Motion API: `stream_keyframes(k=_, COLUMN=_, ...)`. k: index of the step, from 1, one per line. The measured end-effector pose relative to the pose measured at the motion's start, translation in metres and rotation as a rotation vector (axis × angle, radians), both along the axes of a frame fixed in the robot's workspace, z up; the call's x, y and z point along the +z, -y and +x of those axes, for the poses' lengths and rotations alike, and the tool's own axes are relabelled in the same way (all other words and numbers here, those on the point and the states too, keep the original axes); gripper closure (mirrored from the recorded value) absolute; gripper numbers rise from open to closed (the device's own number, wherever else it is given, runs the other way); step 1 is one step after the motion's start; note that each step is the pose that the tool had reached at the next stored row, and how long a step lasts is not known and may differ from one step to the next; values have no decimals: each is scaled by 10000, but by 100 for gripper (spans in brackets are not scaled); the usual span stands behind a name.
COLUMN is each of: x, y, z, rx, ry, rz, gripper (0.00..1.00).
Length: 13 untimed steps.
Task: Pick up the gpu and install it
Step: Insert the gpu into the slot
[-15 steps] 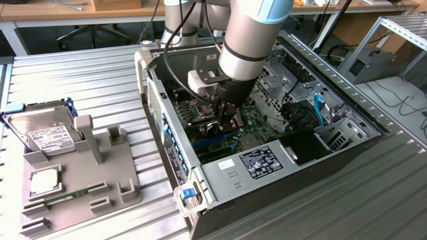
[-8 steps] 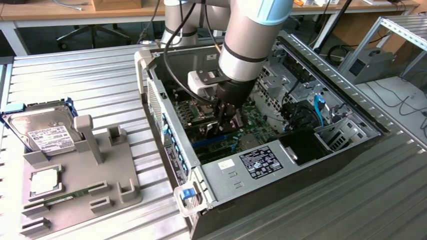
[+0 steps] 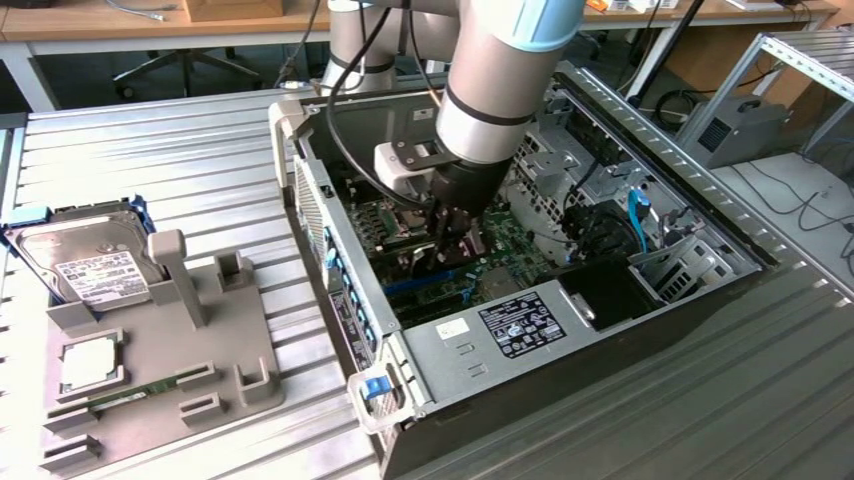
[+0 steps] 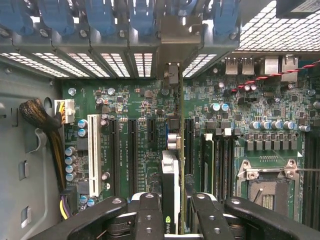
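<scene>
Ribbed metal table (image 3: 174, 160), lower left of the exterior view, bears a grey fixture (image 3: 230, 335) with a hard drive (image 3: 91, 270). Farther back, inside the open case (image 3: 447, 352) at centre, the gripper (image 4: 174, 211) clamps the gpu (image 4: 170, 172) edge-on over the motherboard (image 4: 135, 105): picked up, seating apparently not finished.

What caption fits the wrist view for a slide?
Gripper holds the gpu edge-on over the motherboard inside the computer case.

On the ribbed steel desk (image 3: 174, 150), the grey plastic holder (image 3: 227, 350) is lying to the exterior view's left of the open black computer case (image 3: 310, 190); the thin black gpu card (image 4: 171, 185) is held edgewise inside the case.
</scene>
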<state>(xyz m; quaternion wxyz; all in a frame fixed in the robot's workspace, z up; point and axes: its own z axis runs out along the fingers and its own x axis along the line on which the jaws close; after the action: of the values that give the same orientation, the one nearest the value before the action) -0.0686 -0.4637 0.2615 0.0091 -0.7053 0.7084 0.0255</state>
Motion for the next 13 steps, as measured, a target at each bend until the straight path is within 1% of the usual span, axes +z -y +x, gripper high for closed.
stream_keyframes(k=13, x=-22, y=-6, z=-3, rx=1, ry=-1, rz=0, gripper=73)
